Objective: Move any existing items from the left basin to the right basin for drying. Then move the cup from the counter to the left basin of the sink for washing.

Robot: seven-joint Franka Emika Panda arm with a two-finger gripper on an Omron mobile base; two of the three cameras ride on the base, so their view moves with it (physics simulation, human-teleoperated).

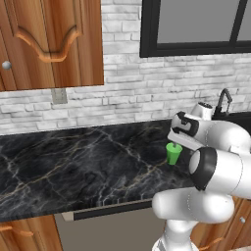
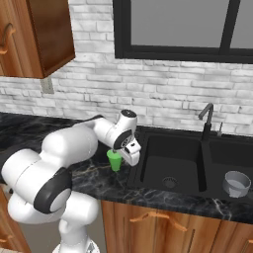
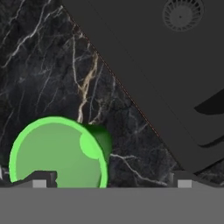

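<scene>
Here we hover the gripper, jaws spread wide and empty, over the cup at lower left, upright on the counter beside the sink, ready to straddle it.

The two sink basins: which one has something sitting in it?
The right basin, right of the faucet: a grey bowl sits on its floor. The left basin, nearer the green cup, shows just its round drain.
</scene>
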